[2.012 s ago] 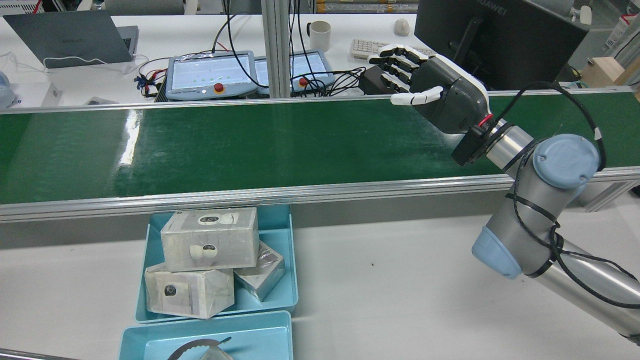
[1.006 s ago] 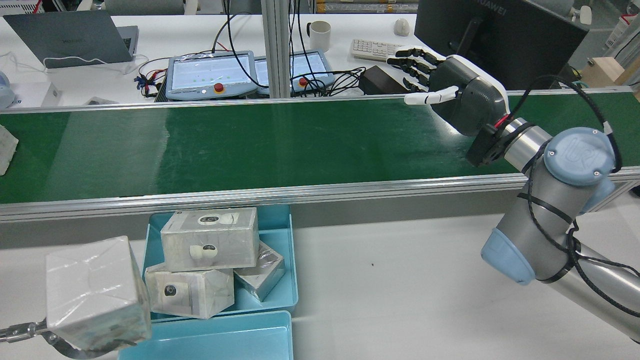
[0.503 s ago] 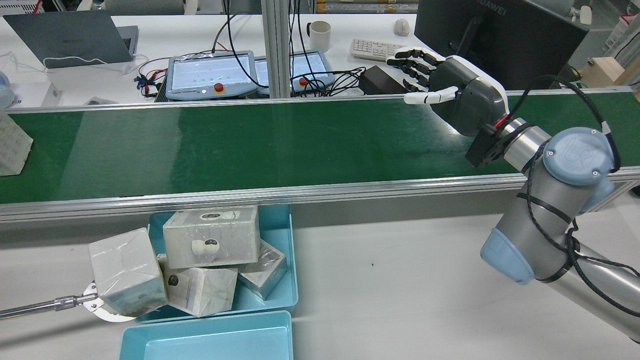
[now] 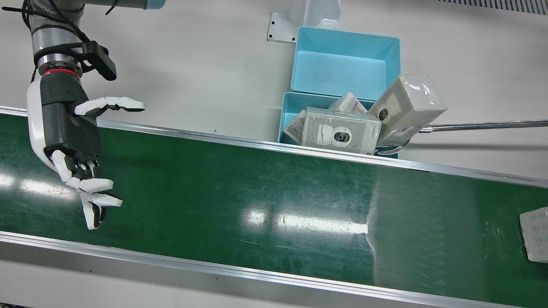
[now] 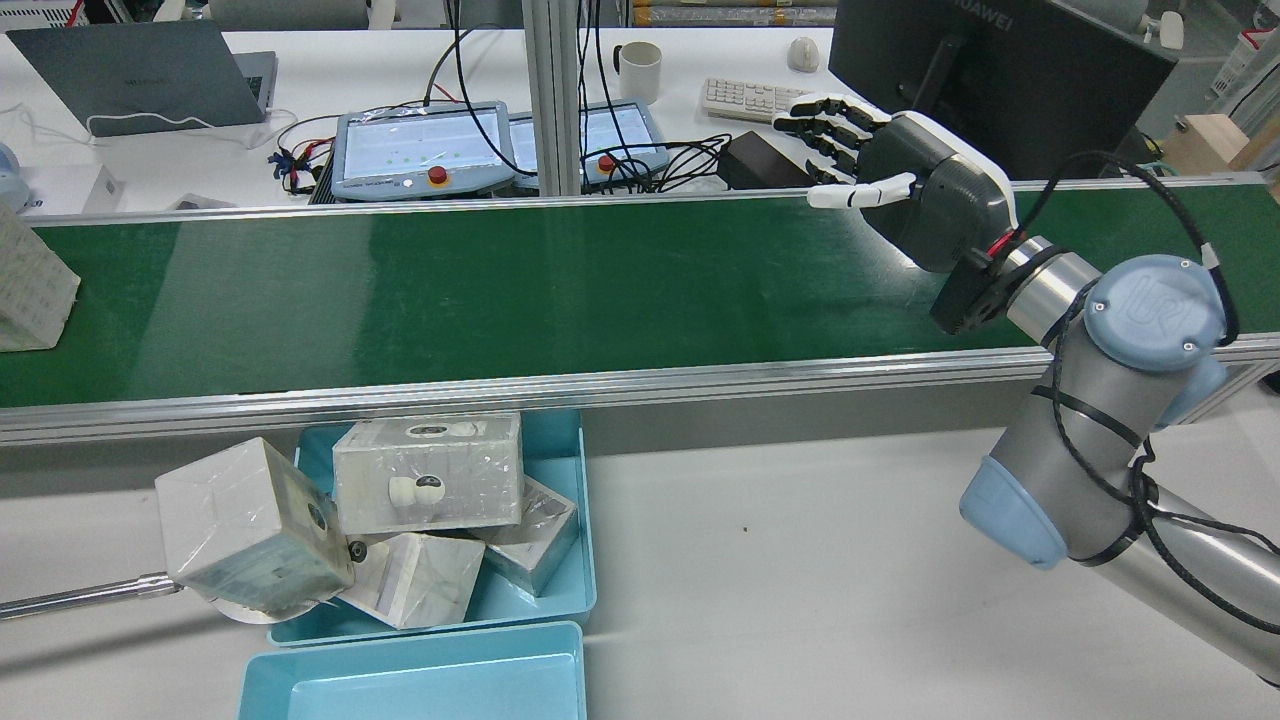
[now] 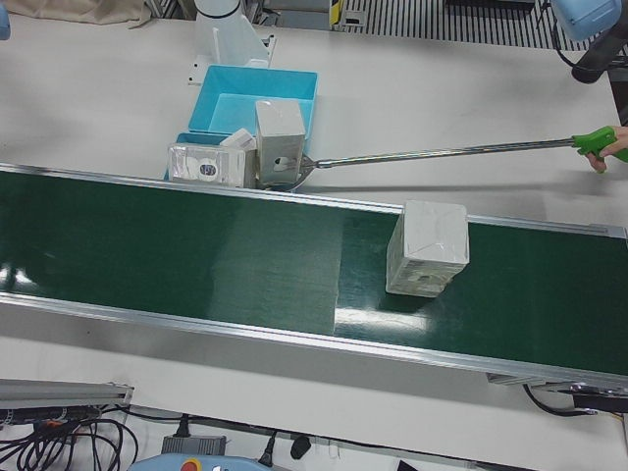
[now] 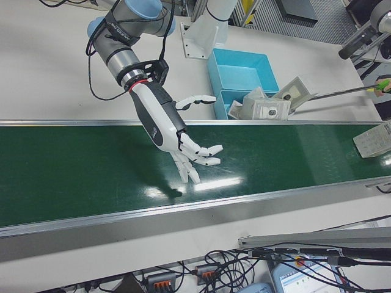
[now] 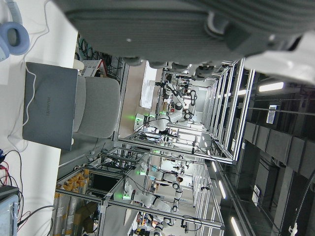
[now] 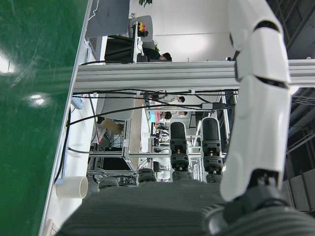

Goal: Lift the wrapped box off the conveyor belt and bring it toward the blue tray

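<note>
A wrapped white box point(image 6: 427, 247) stands on the green conveyor belt point(image 5: 600, 290). It shows at the far left edge of the rear view point(image 5: 30, 295) and the right edge of the front view point(image 4: 535, 233). My right hand point(image 5: 900, 185) is open and empty, fingers spread, hovering over the belt far from that box; it also shows in the front view point(image 4: 72, 141). The blue tray point(image 5: 586, 540) beside the belt holds several wrapped boxes. Only the left hand's dark palm point(image 8: 197, 24) shows, in the left hand view.
A long metal reach tool point(image 6: 442, 154) held by a person carries another wrapped box point(image 5: 250, 540) against the tray's edge. A second blue tray point(image 4: 338, 72) stands empty behind the first. A desk with pendants, a laptop and a monitor lies beyond the belt.
The box on the belt has ridden further into the rear view from the left. The tool's box swung to the tray and nudged the boxes there. My right hand drew back slightly, then held still.
</note>
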Robot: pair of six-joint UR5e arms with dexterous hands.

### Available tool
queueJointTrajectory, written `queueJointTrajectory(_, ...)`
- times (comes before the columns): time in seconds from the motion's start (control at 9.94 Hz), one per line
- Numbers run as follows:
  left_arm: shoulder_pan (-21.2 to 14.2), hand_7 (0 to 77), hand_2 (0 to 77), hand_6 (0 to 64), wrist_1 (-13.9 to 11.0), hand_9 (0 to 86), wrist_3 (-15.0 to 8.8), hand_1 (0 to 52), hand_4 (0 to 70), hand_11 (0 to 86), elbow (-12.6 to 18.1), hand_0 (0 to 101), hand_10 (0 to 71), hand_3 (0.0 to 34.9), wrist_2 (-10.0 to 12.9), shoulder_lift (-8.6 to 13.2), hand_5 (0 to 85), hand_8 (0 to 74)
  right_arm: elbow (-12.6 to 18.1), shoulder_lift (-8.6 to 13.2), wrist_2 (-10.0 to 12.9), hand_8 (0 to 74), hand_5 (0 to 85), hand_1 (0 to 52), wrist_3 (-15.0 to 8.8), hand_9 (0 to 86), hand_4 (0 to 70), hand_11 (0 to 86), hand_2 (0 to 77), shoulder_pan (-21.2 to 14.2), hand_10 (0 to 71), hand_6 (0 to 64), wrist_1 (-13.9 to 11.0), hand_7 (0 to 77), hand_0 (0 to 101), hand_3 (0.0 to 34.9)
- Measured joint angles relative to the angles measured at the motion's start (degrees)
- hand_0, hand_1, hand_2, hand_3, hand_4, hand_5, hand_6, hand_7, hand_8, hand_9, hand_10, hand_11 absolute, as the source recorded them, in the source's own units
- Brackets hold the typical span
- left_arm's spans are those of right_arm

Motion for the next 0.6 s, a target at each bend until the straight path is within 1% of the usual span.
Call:
queueJointTrajectory(0.2, 0.0, 0.5, 0.5, 0.0, 0.0, 0.0, 0.0, 0.0, 0.0, 0.0, 0.0, 0, 0.5, 0.0, 0.0, 0.0, 1.1, 0.0, 0.1, -0.1, 0.0, 0.0, 33.8, 13.1, 0.1, 5.4, 9.8, 1.6, 18.5, 0.1, 0.0, 3.3, 0.0, 24.5, 46, 16.6)
queueJointTrajectory(0.3, 0.0, 0.0, 0.5, 0.0, 0.0, 0.0, 0.0, 0.0, 0.0, 0.0, 0.0, 0, 0.5, 0.0, 0.0, 0.0, 1.1, 0.0, 0.2, -0.1, 0.0, 0.0, 33.8, 13.1, 0.2, 5.4, 9.8, 1.6, 20.2, 0.1, 0.0, 3.3, 0.0, 24.5, 47, 16.7)
queueJointTrajectory(0.4, 0.0, 0.0, 0.5, 0.0, 0.0, 0.0, 0.0, 0.0, 0.0, 0.0, 0.0, 0, 0.0, 0.0, 0.0, 0.0, 1.1, 0.0, 0.3, -0.1, 0.1, 0.0, 33.8, 13.1, 0.2, 5.4, 9.8, 1.6, 20.2, 0.2, 0.0, 3.3, 0.0, 24.5, 47, 16.7)
queueJointTrajectory(0.5, 0.0, 0.0, 0.5, 0.0, 0.0, 0.0, 0.0, 0.0, 0.0, 0.0, 0.0, 0, 0.5, 0.0, 0.0, 0.0, 1.1, 0.0, 0.5, -0.1, 0.1, 0.0, 34.4, 14.7, 0.2, 5.4, 9.8, 1.6, 20.2, 0.2, 0.0, 3.3, 0.0, 24.0, 47, 16.7)
queueJointTrajectory(0.6, 0.0, 0.0, 0.5, 0.0, 0.0, 0.0, 0.0, 0.0, 0.0, 0.0, 0.0, 0, 0.5, 0.0, 0.0, 0.0, 1.1, 0.0, 0.5, 0.0, 0.1, 0.0, 34.4, 14.7, 0.2, 5.4, 9.8, 1.6, 19.6, 0.2, 0.0, 3.3, 0.0, 24.0, 47, 16.8)
